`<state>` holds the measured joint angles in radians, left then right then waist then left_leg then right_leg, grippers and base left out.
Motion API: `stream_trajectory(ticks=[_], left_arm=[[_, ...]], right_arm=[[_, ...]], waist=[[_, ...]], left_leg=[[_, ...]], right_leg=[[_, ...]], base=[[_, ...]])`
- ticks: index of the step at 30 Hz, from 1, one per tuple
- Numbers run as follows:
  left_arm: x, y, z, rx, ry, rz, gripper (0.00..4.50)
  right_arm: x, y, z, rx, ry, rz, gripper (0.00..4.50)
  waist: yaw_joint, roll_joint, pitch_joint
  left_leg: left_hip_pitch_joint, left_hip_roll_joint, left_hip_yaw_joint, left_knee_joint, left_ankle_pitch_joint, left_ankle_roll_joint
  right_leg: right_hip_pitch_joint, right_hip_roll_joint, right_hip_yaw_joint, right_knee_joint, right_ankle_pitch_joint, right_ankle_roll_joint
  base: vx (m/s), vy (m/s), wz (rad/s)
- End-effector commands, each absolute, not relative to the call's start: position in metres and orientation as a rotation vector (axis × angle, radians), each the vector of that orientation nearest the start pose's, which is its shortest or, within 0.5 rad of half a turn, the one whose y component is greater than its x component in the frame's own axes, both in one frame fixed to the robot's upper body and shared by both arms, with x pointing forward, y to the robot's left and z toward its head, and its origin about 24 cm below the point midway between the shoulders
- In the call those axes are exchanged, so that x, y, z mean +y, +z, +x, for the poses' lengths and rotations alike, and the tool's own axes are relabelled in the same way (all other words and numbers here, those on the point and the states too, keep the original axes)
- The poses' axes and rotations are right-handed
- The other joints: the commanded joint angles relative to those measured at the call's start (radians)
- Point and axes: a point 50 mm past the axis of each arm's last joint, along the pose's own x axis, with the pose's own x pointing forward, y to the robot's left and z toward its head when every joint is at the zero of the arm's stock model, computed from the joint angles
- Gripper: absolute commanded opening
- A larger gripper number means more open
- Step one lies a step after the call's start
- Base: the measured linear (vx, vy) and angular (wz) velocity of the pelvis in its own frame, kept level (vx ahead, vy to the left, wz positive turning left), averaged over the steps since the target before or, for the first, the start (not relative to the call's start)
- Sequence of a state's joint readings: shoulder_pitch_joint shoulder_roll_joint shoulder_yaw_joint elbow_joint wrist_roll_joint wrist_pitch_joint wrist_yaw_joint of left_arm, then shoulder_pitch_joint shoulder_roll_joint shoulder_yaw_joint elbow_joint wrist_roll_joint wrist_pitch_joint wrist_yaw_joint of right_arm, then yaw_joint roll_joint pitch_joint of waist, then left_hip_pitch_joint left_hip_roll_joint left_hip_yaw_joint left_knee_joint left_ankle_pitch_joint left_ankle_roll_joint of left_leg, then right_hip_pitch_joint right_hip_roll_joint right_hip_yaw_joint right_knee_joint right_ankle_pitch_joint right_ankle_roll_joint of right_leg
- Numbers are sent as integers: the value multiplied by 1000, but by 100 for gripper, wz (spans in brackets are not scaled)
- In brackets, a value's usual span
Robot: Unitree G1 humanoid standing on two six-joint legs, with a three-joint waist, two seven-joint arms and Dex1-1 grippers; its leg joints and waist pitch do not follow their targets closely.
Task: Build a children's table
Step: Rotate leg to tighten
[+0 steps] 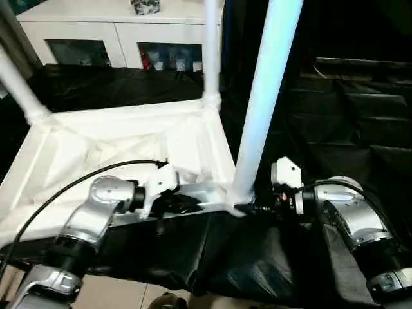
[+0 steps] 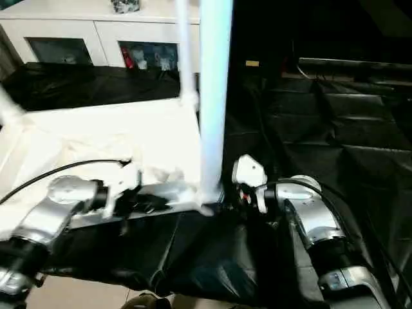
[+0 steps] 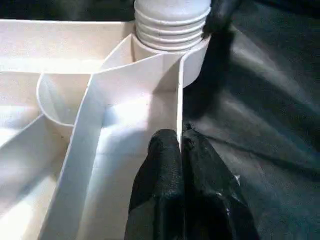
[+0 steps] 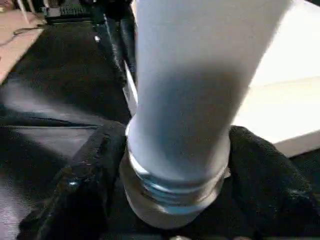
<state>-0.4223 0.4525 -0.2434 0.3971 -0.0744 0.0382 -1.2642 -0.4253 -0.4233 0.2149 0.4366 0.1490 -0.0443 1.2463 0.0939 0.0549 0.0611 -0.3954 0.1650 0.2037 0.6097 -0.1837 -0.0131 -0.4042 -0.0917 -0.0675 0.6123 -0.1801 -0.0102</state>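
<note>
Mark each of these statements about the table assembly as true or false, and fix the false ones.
1. The tabletop lies with its ribbed underside up. True.
2. The right gripper holds the near leg low down, just above its corner socket. True.
3. The left gripper is closed around a leg. False: its fingers pinch the thin rim wall of the tabletop, near that socket.
4. The near leg lies flat on the black cloth. False: it stands upright in the socket.
5. A white cabinet with glass doors stands beyond the tabletop. True.
6. No legs stand at the far corners. False: legs rise at the far right and far left corners.
</note>
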Motion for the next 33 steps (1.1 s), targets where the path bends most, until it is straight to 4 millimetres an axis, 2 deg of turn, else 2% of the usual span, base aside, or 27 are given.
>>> stream_trajectory(ticks=[1,4,12,15,16,17,18,19,20,21,22,25,28,29,30,31,32,33], left_arm=[[146,82,298,177,-1359,392,0],[147,82,298,176,-1359,391,0],[142,81,297,167,-1344,376,0],[133,77,305,161,-1269,382,0],[124,75,314,161,-1199,385,0],[122,75,316,160,-1183,385,0],[117,74,320,159,-1154,384,0],[108,73,324,156,-1119,371,0],[98,73,327,148,-1097,362,0],[90,73,329,145,-1079,356,0],[85,73,330,143,-1072,351,0],[65,73,332,139,-1039,340,0],[53,71,332,141,-1033,341,0],[49,70,332,144,-1030,340,0],[48,70,332,144,-1029,339,0],[48,70,332,145,-1029,338,0],[49,70,332,146,-1030,334,0],[49,70,331,146,-1030,333,0]], right_arm=[[-128,54,279,211,1535,-289,308],[-126,54,278,216,1541,-282,280],[-124,54,278,209,1507,-252,270],[-119,50,291,176,1330,-236,270],[-115,44,302,197,1179,-225,269],[-114,43,305,198,1148,-226,269],[-112,41,309,200,1095,-230,269],[-107,39,315,199,1001,-220,269],[-102,37,322,202,904,-194,268],[-98,36,326,203,839,-167,268],[-96,36,328,204,799,-146,268],[-84,33,336,221,641,-120,268],[-68,32,336,215,639,-121,268],[-62,32,335,200,654,-114,303],[-61,33,335,188,656,-123,303],[-60,34,335,183,662,-117,337],[-59,34,335,178,668,-105,337],[-59,35,335,177,669,-100,337]], waist=[[-3,-18,-72],[-3,-16,-74],[-2,-19,-75],[-6,-17,-74],[-10,-17,-72],[-17,-17,-72],[-16,-13,-73],[-21,-17,-71],[-25,-8,-72],[-29,-11,-72],[-34,-14,-75],[-38,-12,-78],[-36,-11,-82],[-35,-11,-83],[-34,-9,-84],[-34,-10,-82],[-34,-13,-81],[-33,-11,-81]], left_leg=[[29,75,-34,-82,-246,48],[28,74,-34,-81,-234,45],[26,73,-33,-77,-208,57],[27,73,-34,-80,-218,48],[27,70,-35,-80,-234,35],[30,67,-35,-81,-242,16],[32,67,-38,-82,-247,5],[30,66,-39,-84,-258,-8],[32,67,-41,-85,-272,-17],[33,67,-39,-84,-274,-18],[30,65,-40,-84,-264,-18],[26,63,-37,-79,-215,9],[23,61,-36,-74,-172,34],[23,62,-36,-74,-163,45],[23,64,-36,-72,-159,53],[23,63,-35,-73,-161,56],[24,63,-35,-74,-176,61],[25,63,-35,-74,-182,61]], right_leg=[[36,-68,49,-72,-262,-233],[37,-68,49,-70,-248,-234],[39,-69,49,-67,-218,-241],[36,-68,49,-69,-229,-239],[36,-69,49,-73,-252,-236],[34,-68,49,-75,-273,-232],[34,-70,48,-77,-284,-227],[36,-70,48,-78,-299,-218],[36,-71,48,-79,-298,-217],[34,-70,49,-81,-289,-217],[38,-69,49,-77,-261,-221],[41,-68,49,-73,-195,-232],[46,-67,46,-67,-127,-242],[47,-68,45,-66,-110,-245],[47,-69,45,-64,-93,-251],[47,-68,45,-65,-92,-252],[47,-68,45,-67,-108,-253],[48,-69,45,-67,-117,-253]], base=[[0,0,0],[0,0,0],[0,0,0],[0,0,0],[0,0,0],[0,0,0],[0,0,0],[0,0,0],[0,0,0],[0,0,0],[0,0,0],[0,0,0],[0,0,0],[0,0,0],[0,0,0],[0,0,0],[0,0,0],[0,0,0]])
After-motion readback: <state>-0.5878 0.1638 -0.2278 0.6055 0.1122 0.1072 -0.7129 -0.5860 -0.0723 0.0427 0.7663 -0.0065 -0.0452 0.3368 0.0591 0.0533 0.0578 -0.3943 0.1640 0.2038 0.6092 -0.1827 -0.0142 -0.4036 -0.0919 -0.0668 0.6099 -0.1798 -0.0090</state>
